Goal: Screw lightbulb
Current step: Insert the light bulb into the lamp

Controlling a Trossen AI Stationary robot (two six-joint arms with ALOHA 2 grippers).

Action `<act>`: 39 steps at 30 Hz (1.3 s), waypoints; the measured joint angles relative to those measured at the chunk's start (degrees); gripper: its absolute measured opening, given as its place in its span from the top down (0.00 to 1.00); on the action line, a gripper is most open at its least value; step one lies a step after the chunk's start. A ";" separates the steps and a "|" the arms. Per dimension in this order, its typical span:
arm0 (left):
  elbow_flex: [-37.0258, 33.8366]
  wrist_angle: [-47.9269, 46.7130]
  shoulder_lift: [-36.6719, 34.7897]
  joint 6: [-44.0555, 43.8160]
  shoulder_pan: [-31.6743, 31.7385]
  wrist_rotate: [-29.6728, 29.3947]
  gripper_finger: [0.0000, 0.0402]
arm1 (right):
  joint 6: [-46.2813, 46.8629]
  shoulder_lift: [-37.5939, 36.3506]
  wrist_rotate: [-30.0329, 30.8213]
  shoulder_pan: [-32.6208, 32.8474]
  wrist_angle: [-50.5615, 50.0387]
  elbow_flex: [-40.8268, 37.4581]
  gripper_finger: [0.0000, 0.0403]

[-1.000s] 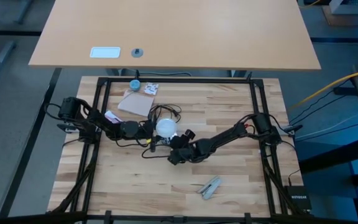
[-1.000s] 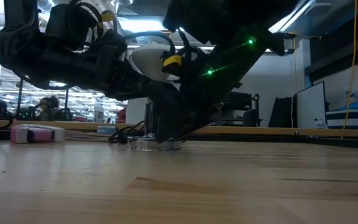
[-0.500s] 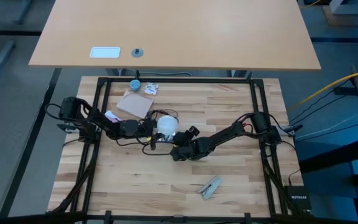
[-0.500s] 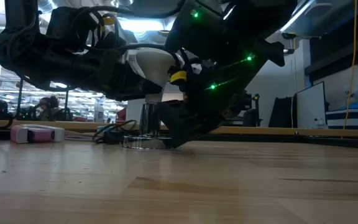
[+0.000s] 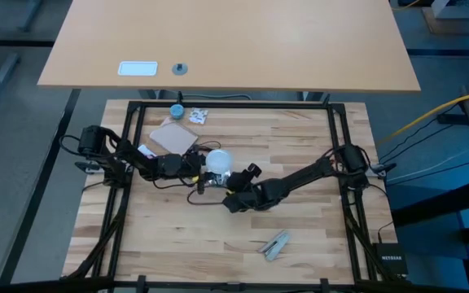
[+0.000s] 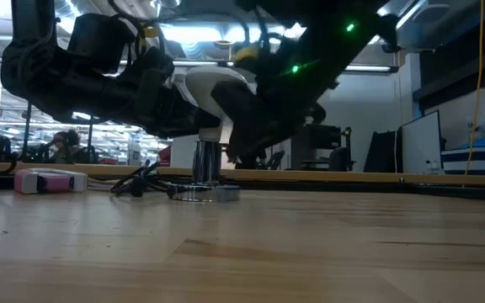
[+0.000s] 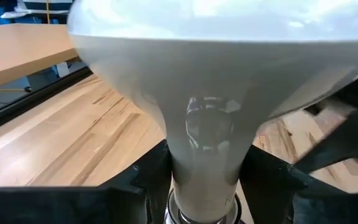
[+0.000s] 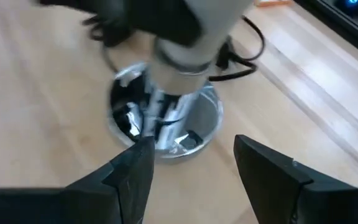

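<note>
A grey clip-like object (image 5: 276, 244) is seen lying nearest on the wooden tabletop (image 5: 218, 236), well apart from the arms. Farther in, the right pincer (image 5: 233, 199) is held low beside the shiny round silver base (image 8: 166, 127), its fingers (image 8: 132, 174) spread with nothing between them. Just beyond, the lightbulb (image 5: 217, 161) is held upright with its globe uppermost and its narrow neck (image 6: 206, 156) standing in the base's socket. The neck is pinched by the left pincer (image 7: 205, 193), one dark finger on each side. A black cord (image 6: 137, 181) is seen trailing from the base. Farther back, a brown card (image 5: 175, 135) and a small blue cap (image 5: 176, 111) are set near the tabletop's far edge.
</note>
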 joint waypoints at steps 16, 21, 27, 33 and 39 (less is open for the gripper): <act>6.47 -5.05 2.46 1.51 -0.04 2.01 0.61 | -1.45 2.19 -1.58 2.16 3.79 -0.07 0.44; 8.15 -4.68 4.63 1.51 -0.04 1.99 0.61 | -1.31 2.30 -2.13 2.16 2.10 -0.07 0.44; 8.09 -3.35 4.74 1.55 -0.04 2.01 0.61 | 2.04 2.58 -1.83 1.34 -1.95 -0.07 0.44; 8.07 -3.41 4.74 2.12 0.34 2.12 0.61 | 3.21 3.89 -3.15 0.54 -1.21 -0.09 0.44; 8.08 -3.52 4.74 2.10 0.42 2.14 0.61 | 3.16 4.23 -3.57 0.58 -0.85 -0.11 0.44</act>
